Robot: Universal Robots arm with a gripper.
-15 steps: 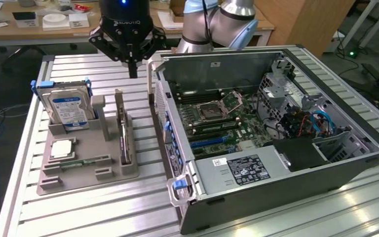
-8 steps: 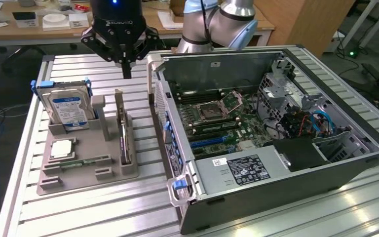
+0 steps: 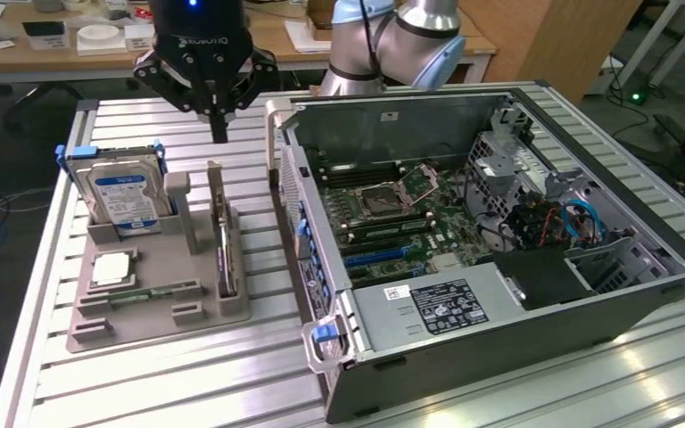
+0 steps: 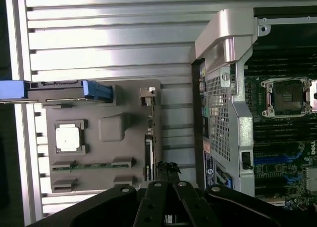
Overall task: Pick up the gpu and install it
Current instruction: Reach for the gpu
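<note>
The gpu (image 3: 225, 254) stands on its long edge in a slot of the grey holder tray (image 3: 140, 321), a thin dark card with a pale bracket at its far end. From above it appears as a narrow strip, the gpu (image 4: 148, 150). My gripper (image 3: 218, 132) hangs above the tray's far end, over the card's bracket end and clear of it. Its black fingers are shut with nothing between them. In the wrist view the gripper (image 4: 168, 168) shows its tips close beside the card.
A hard drive (image 3: 124, 194) with a blue-white label stands in the tray on the exterior view's left. A processor (image 3: 114, 267) and a green memory stick (image 3: 143, 294) lie nearer. The open computer case (image 3: 438, 357) with its motherboard (image 3: 396, 209) is to the right, on a slatted metal table (image 3: 200, 383).
</note>
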